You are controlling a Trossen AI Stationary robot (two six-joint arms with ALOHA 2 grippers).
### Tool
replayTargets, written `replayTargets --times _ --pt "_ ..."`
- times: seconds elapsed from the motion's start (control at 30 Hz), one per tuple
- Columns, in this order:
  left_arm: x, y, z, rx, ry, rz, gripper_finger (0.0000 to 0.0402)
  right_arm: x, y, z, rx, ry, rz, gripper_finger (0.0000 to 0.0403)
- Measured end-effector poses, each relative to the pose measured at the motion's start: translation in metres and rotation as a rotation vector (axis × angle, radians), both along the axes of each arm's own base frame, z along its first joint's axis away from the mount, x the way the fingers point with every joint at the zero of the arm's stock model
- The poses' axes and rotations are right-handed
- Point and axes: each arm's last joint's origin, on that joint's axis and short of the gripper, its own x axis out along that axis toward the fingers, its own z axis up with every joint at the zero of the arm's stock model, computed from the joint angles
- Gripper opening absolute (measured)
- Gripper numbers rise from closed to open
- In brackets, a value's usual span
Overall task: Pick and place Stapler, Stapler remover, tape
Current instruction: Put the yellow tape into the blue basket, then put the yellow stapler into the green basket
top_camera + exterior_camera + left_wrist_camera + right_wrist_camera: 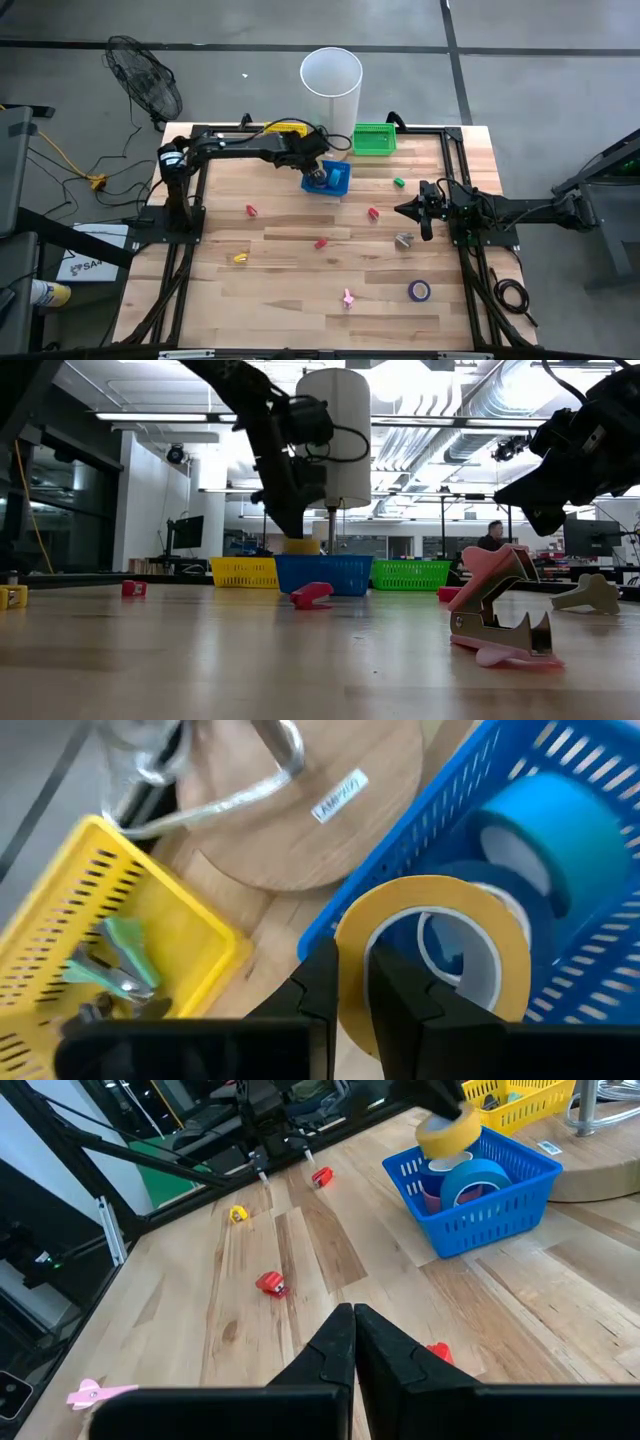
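Pincer of the left arm is gripping a yellow tape roll over the blue basket, which is holding two rolls. Yellow basket at ten o'clock, green basket at two. Right pincer is waiting closed.

A white label with printed text on the wooden disc

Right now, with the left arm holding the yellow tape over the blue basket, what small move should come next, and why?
Probably open the left gripper and drop the yellow tape. Its fingers pinch the roll's wall above the blue basket, where a blue tape roll already lies. The right gripper waits shut at the table's right side.
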Motion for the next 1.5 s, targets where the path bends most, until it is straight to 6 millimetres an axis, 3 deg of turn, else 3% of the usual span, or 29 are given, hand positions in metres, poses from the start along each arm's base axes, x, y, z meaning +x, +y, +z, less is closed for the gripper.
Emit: replayTargets --times 0.9,1.27,1.5 --pt "0.008 -0.001 -0.005 -0.099 -0.089 -0.013 0.0035 0.000 0.000 0.000 0.000 0.000 0.000 0.0000" --pt "0.007 -0.005 -0.005 -0.113 -0.075 -0.024 0.0141 0.000 0.000 0.000 0.000 0.000 0.000 0.0000" --pt "-0.007 -0.017 0.016 -0.106 -0.041 -0.013 0.0160 0.000 0.000 0.000 0.000 0.000 0.000 0.0000"
